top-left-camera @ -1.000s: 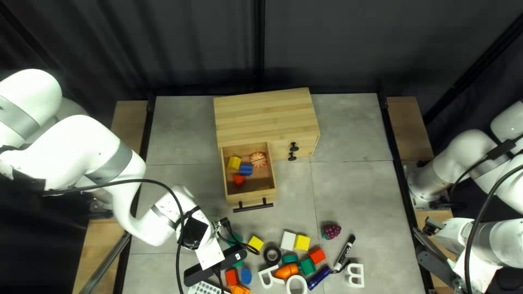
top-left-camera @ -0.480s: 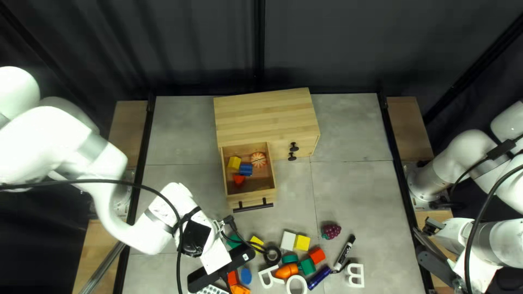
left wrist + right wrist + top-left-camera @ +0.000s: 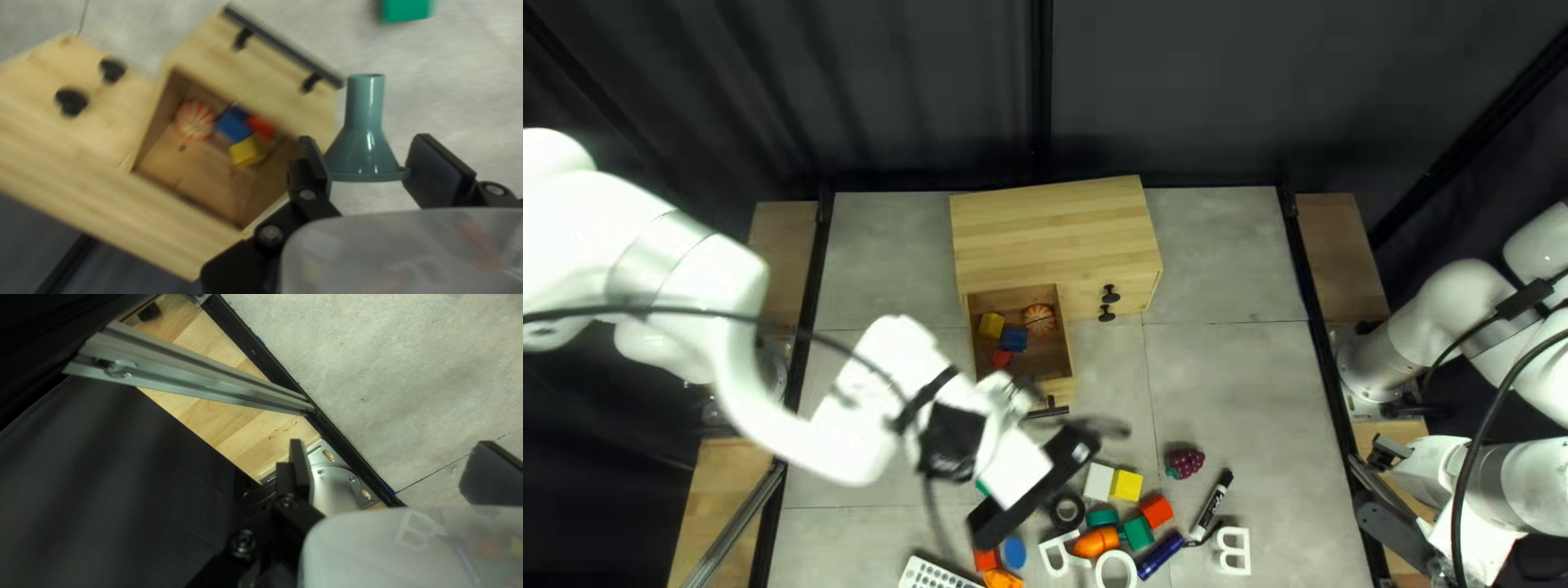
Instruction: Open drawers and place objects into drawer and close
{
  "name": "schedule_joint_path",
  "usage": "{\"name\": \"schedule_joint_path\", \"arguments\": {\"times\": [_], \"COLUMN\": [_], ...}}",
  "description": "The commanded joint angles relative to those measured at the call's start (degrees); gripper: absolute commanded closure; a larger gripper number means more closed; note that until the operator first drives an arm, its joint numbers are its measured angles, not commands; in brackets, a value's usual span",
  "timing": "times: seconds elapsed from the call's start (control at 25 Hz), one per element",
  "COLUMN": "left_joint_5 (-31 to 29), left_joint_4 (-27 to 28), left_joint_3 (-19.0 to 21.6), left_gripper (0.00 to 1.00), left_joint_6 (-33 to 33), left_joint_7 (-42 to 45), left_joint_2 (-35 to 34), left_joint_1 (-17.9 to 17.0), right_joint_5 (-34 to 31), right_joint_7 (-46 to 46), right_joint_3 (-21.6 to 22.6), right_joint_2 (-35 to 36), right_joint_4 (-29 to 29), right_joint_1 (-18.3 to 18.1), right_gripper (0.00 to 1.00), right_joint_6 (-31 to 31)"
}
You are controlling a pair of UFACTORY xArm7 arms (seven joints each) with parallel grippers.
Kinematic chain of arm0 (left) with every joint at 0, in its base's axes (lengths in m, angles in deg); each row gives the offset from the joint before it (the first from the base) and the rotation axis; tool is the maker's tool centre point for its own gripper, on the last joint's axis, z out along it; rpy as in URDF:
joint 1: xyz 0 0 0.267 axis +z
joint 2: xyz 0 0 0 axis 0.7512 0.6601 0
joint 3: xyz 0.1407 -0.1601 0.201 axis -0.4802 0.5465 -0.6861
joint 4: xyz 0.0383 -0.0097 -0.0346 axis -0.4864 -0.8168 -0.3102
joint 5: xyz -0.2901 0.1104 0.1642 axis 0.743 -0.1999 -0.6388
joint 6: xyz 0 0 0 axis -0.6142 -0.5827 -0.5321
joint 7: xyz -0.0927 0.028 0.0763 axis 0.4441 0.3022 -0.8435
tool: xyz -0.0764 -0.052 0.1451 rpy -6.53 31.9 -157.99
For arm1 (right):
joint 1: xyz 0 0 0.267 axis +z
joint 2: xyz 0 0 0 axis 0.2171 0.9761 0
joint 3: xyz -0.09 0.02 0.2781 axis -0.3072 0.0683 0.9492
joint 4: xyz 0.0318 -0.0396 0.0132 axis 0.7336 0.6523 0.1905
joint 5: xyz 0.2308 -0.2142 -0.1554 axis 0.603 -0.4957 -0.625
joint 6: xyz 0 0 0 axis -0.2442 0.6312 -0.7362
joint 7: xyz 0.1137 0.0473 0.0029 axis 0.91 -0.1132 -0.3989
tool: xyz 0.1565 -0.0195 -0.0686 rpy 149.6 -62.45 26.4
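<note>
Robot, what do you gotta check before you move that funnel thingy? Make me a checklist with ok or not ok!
1. Drawer pulled out: ok, I can see inside.
2. My left gripper has the funnel: ok, a finger touches each side.
3. Funnel right over the drawer's inside: not ok, it's off to one side, near the drawer's front.
4. Bare floor left in the drawer: ok, next to the yellow block, blue block, red piece and stripy round thing.
5. Drawer can close with the funnel inside: cannot tell.
6. My right gripper away from the drawer: ok.
</note>
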State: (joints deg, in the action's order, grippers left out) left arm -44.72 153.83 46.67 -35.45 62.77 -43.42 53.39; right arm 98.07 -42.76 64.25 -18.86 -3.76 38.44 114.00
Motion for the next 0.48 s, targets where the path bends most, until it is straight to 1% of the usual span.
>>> {"name": "schedule_joint_path", "arguments": {"times": [0.04,0.08,0.24,0.36,0.48], "left_joint_5": [-1.44,-0.74,1.62,3.41,5.21], "left_joint_4": [3.58,3.88,2.36,0.8,-0.14], "left_joint_3": [-2.83,-3.2,-2.94,-2.04,0.24], "left_gripper": [0.04,0.0,0.0,0.0,0.0], "left_joint_6": [-1.71,-1.88,-1.9,-2.9,-3.24], "left_joint_7": [9.96,12.79,17.24,20.15,22.31], "left_joint_2": [5.12,5.7,4.3,1.68,-1.11], "left_joint_1": [1.56,1.66,1.46,0.57,-1.66], "right_joint_5": [0.0,0.0,0.0,0.0,0.0], "right_joint_7": [0.0,0.0,0.0,0.0,0.0], "right_joint_3": [0.0,0.0,0.0,0.0,0.0], "right_joint_2": [0.0,0.0,0.0,0.0,0.0], "right_joint_4": [0.0,0.0,0.0,0.0,0.0], "right_joint_1": [0.0,0.0,0.0,0.0,0.0], "right_gripper": [0.0,0.0,0.0,0.0,0.0], "right_joint_6": [0.0,0.0,0.0,0.0,0.0]}}
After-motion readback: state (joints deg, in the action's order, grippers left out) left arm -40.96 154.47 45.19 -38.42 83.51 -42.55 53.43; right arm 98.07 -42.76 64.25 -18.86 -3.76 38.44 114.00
